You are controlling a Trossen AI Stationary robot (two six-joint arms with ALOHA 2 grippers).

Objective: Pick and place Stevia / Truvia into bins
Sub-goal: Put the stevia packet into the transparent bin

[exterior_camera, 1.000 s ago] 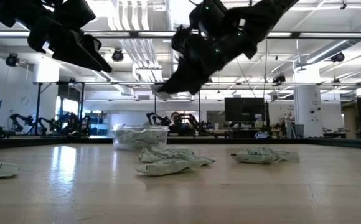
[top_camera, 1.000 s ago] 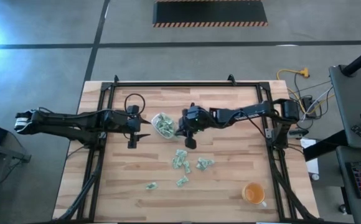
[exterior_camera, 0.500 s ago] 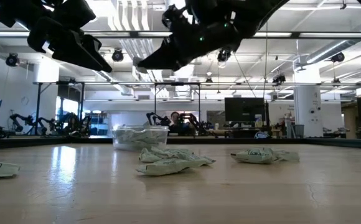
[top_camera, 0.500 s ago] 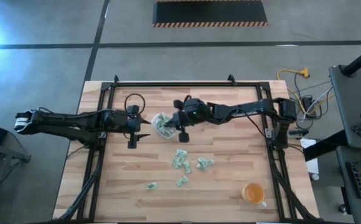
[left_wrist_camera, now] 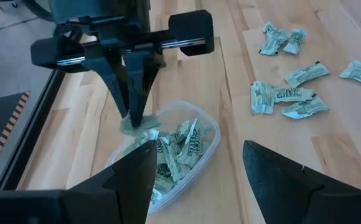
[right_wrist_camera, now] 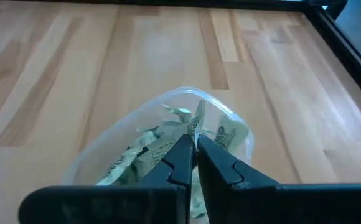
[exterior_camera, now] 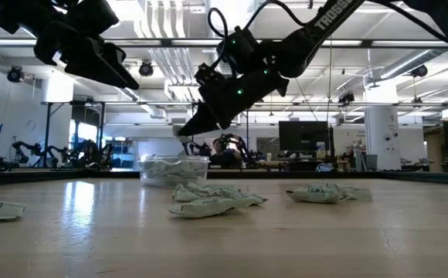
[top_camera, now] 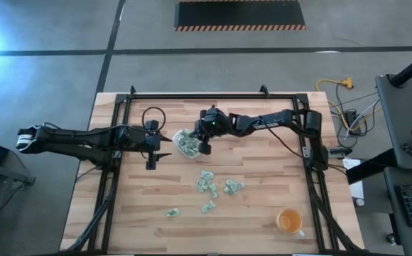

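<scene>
Now | right claw pinching Stevia packet | directly above bin

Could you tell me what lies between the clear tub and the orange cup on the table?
In the high view, a loose cluster of green-and-white packets lies between the clear tub and the orange cup.

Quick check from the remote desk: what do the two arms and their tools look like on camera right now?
Both arms are dark, near black, slim and jointed. The left arm has a white patch at its base end and a black cable looping near its wrist. The right arm carries white TROSSEN lettering and a thin black cable arcing above it. The right tool has a wide black crossbar with two narrow tapered fingers; the left tool has broad, dark fingers.
</scene>
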